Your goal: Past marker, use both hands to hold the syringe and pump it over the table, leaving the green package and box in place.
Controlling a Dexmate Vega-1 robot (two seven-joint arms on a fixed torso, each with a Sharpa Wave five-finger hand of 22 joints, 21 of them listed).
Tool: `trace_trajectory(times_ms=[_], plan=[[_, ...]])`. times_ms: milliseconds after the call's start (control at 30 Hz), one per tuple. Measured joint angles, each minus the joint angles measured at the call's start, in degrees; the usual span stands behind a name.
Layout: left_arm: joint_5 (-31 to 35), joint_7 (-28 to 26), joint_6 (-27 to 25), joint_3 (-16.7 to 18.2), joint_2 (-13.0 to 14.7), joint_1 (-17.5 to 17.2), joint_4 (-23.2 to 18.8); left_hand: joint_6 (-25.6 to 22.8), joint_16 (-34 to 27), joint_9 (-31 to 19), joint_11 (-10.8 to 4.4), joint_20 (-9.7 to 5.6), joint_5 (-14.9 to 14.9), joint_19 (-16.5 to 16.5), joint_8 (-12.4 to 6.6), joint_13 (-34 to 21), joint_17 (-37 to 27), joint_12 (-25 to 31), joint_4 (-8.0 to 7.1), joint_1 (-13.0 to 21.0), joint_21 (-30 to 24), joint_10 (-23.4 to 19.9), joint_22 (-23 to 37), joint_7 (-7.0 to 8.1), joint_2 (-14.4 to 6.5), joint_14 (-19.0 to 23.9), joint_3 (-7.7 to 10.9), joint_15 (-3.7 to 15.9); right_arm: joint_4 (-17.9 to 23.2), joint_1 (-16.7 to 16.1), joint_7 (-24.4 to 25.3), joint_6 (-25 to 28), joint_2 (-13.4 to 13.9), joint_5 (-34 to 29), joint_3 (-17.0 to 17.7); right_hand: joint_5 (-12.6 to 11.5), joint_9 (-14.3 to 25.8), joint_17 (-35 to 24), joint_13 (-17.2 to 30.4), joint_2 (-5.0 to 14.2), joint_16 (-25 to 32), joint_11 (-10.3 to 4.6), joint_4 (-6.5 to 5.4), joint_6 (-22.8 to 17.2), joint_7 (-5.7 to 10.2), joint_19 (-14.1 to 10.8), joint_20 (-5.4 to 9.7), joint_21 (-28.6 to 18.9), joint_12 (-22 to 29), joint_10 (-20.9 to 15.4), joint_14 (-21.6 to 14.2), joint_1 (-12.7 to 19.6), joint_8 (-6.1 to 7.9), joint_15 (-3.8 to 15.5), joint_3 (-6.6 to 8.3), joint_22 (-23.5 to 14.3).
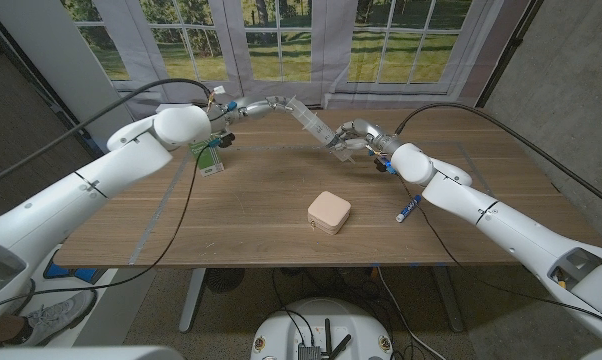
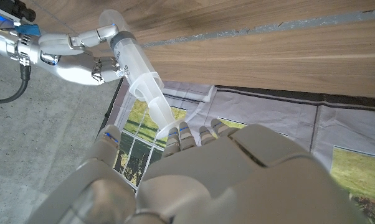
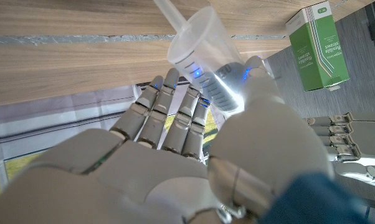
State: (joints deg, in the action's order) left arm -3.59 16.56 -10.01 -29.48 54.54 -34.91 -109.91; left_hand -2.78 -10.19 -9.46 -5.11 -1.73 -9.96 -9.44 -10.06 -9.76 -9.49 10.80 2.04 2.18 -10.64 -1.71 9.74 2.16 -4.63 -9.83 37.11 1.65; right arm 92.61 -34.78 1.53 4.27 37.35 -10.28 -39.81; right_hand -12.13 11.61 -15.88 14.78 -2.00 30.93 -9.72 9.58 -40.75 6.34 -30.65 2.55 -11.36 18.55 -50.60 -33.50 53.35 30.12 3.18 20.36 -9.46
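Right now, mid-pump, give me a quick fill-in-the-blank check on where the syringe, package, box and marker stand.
1. The syringe is held above the table by ____ hands: the left hand at the plunger end, the right hand on the barrel.
2. The green package lies near the robot's ____ arm.
3. The box sits on the table with ____ hand touching it.
4. The marker lies beside the ____ forearm.

Missing words: both; left; neither; right
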Motion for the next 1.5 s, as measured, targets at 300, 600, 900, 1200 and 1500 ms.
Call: trace_trajectory(times_ms=[300,600,900,1200,1500], plan=[[0.2,0.4,0.2,-0.3,-0.3,0.1,0.1,0.0,0.0,0.0,0.00,0.00,0.0,0.0,-0.26,-0.1,0.0,0.0,0.00,0.0,0.0,0.0,0.0,0.00,0.0,0.0,0.00,0.00,-0.1,0.0,0.4,-0.6,-0.3,-0.2,0.0,0.0,0.0,0.0,0.0,0.00,-0.2,0.00,-0.15,0.0,0.00,-0.4,0.41,0.0,0.0,0.0,0.0,0.0,-0.41,0.00,-0.17,0.0],[0.2,0.5,0.2,-0.3,-0.3,-0.1,-0.4,0.0,0.0,-0.1,-0.01,0.00,-0.2,0.0,-0.35,-0.1,0.2,0.0,-0.23,0.0,0.0,0.0,0.0,0.01,0.0,0.3,0.24,0.31,-0.2,0.0,0.6,-0.9,-0.5,-0.4,0.0,0.0,0.0,-0.2,0.0,0.01,-0.4,0.00,-0.07,0.0,0.00,-0.4,0.40,0.0,-0.2,0.0,0.0,0.0,-0.23,0.00,-0.24,0.0],[0.2,0.5,0.1,-0.3,-0.2,-0.4,-0.8,-0.1,0.0,-0.3,0.00,0.00,-0.2,0.0,-0.35,-0.1,0.2,0.0,-0.23,0.0,0.0,0.0,0.0,-0.12,0.0,0.3,0.24,0.31,-0.2,0.0,0.6,-1.1,-0.5,-0.5,0.0,-0.3,0.0,-0.2,0.0,0.01,-0.4,0.00,-0.07,0.0,0.00,-0.4,0.40,0.0,-0.2,0.0,0.0,0.0,-0.23,0.00,-0.24,0.0],[0.2,0.5,0.1,-0.5,-0.3,-0.6,-0.9,-1.4,0.0,-0.3,-0.32,0.00,-0.2,0.0,-0.35,-0.1,0.1,0.0,-0.47,0.0,0.0,-0.3,0.0,0.50,0.0,0.3,0.48,0.30,0.2,-0.1,0.7,-1.1,-0.5,-0.7,0.1,-0.3,0.0,-0.2,0.4,0.01,-0.6,0.00,0.01,0.0,0.00,-0.4,0.40,0.0,-0.3,0.0,0.0,0.0,-0.24,0.00,-0.32,0.0],[0.2,0.8,0.4,-0.8,-0.5,-0.6,-0.7,-1.7,0.0,-0.3,-0.10,0.00,-0.2,0.0,-0.35,-0.1,0.1,0.0,-0.47,0.0,0.0,-0.5,0.0,0.79,0.0,0.3,0.48,0.30,1.0,-0.5,0.8,-0.9,-0.4,-0.8,0.2,-0.3,0.0,-0.2,0.4,0.01,-0.6,0.00,-0.17,0.0,0.00,-0.4,0.40,0.0,-0.6,0.0,0.0,0.0,-0.32,0.00,-0.49,0.0]])
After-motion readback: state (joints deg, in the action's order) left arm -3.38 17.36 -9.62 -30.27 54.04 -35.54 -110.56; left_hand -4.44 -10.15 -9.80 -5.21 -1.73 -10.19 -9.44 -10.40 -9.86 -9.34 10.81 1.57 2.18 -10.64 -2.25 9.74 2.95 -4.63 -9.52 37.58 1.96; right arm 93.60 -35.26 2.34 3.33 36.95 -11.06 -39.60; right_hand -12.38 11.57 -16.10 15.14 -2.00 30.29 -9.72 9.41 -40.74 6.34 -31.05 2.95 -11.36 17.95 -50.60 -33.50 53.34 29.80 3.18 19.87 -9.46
